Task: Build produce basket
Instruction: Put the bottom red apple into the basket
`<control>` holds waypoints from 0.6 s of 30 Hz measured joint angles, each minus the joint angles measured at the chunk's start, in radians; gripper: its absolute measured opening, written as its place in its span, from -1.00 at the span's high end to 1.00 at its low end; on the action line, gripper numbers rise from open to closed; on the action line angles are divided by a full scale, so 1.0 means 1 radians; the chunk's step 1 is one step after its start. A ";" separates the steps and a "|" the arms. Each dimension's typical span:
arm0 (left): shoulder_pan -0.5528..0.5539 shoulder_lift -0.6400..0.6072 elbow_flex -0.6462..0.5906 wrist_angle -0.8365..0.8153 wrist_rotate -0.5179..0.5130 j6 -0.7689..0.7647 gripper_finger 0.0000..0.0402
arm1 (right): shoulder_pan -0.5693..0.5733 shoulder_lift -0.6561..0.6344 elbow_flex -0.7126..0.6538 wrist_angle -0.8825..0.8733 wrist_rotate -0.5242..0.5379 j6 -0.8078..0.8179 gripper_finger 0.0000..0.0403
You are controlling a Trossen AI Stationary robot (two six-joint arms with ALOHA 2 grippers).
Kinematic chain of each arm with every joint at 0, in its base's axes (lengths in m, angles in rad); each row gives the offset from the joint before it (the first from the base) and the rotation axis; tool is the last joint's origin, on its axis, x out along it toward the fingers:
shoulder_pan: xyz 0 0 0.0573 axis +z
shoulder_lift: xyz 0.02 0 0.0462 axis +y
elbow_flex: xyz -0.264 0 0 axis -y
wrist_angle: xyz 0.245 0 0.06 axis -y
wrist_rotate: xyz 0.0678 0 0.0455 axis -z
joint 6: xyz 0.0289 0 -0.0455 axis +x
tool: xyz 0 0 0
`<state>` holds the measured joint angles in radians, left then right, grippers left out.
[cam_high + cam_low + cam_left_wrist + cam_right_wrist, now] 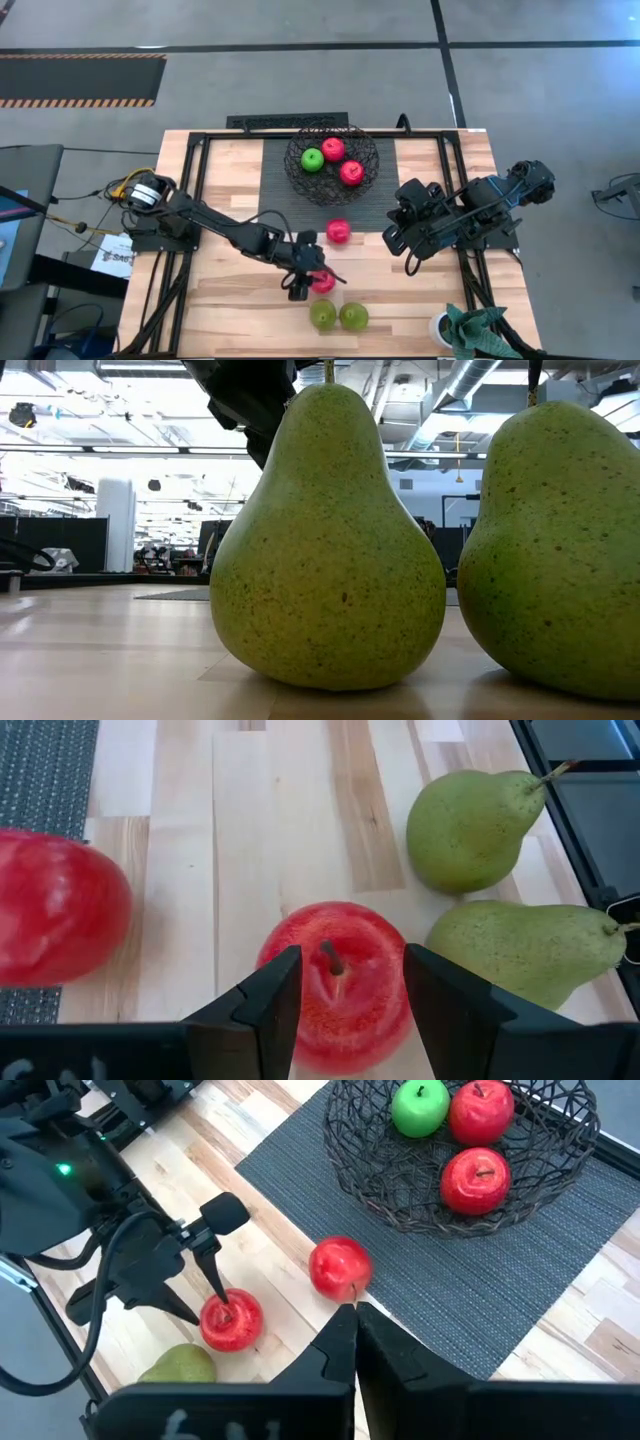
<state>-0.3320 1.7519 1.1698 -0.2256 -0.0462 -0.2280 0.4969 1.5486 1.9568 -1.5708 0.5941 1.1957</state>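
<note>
While the right gripper [352, 1342] is waiting pinched together at the right, the left gripper [345, 1010] is straddling, fingers apart, a red apple [340, 985] near two pears [338, 317], the basket [333, 158] sitting far.

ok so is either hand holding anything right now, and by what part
Nothing is held yet. The left hand is open, its fingers straddling a red apple on the table. The right hand is shut and empty.

Basket [332, 158] holds three fruits; two red apples [338, 232], two pears [323, 316] outside.
</note>
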 joint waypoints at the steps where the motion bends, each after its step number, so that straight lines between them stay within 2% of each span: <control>1: -0.002 0.000 0.000 0.000 -0.007 -0.002 0.19 | 0.000 0.000 0.000 0.000 0.000 0.000 0.87; 10: -0.003 0.000 0.000 0.014 0.005 0.046 0.19 | 0.000 0.000 0.000 0.000 0.000 -0.002 0.87; 18: 0.009 0.001 0.000 0.020 0.070 0.062 0.19 | 0.000 0.000 0.000 0.000 0.000 -0.004 0.87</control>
<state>-0.3225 1.7527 1.1698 -0.2055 0.0236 -0.1661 0.4966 1.5486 1.9568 -1.5711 0.5941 1.1919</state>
